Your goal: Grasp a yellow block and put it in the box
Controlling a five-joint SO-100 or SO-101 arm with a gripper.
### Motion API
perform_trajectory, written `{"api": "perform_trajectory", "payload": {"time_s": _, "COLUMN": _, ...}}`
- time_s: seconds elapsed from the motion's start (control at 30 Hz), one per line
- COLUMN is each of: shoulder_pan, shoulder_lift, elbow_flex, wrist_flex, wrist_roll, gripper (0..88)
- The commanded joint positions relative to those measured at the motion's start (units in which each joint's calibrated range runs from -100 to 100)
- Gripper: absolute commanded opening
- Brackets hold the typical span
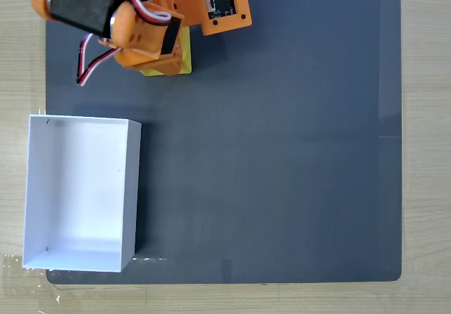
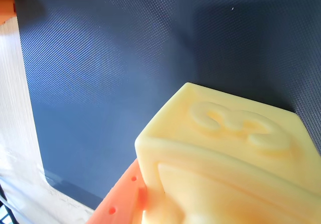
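The yellow block (image 1: 184, 55) lies on the dark mat near the top left of the fixed view, mostly covered by the orange arm. My gripper (image 1: 166, 59) is down over it. The wrist view has the block (image 2: 225, 153) very close, with a raised figure on its upper face. An orange finger (image 2: 122, 198) presses against its lower left side; the other finger is hidden. The white open-topped box (image 1: 77, 187) stands at the lower left of the fixed view, well below the block, with nothing inside.
The dark grey mat (image 1: 282, 159) covers most of the table, with light wood (image 1: 423, 145) around its edges. The arm's black motor and wires (image 1: 88, 8) hang over the mat's top left corner.
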Motion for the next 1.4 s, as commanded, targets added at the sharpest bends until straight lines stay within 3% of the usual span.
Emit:
{"api": "perform_trajectory", "payload": {"time_s": 0.0, "shoulder_pan": -0.17, "shoulder_lift": -1.08, "elbow_flex": -0.76, "wrist_flex": 0.28, "wrist_roll": 0.02, "gripper": 22.1}}
{"api": "perform_trajectory", "payload": {"time_s": 0.23, "shoulder_pan": -2.53, "shoulder_lift": -5.65, "elbow_flex": -2.29, "wrist_flex": 0.89, "wrist_roll": -0.03, "gripper": 22.1}}
{"api": "perform_trajectory", "payload": {"time_s": 0.6, "shoulder_pan": -15.99, "shoulder_lift": -21.5, "elbow_flex": -3.29, "wrist_flex": -0.07, "wrist_roll": -0.3, "gripper": 22.1}}
{"api": "perform_trajectory", "payload": {"time_s": 0.77, "shoulder_pan": -18.6, "shoulder_lift": -27.94, "elbow_flex": -7.54, "wrist_flex": -8.97, "wrist_roll": -4.6, "gripper": 22.6}}
{"api": "perform_trajectory", "payload": {"time_s": 1.2, "shoulder_pan": -4.8, "shoulder_lift": -28.11, "elbow_flex": -7.54, "wrist_flex": -43.62, "wrist_roll": -14.46, "gripper": 22.1}}
{"api": "perform_trajectory", "payload": {"time_s": 1.37, "shoulder_pan": 0.42, "shoulder_lift": -20.4, "elbow_flex": -8.53, "wrist_flex": -50.77, "wrist_roll": -16.56, "gripper": 22.1}}
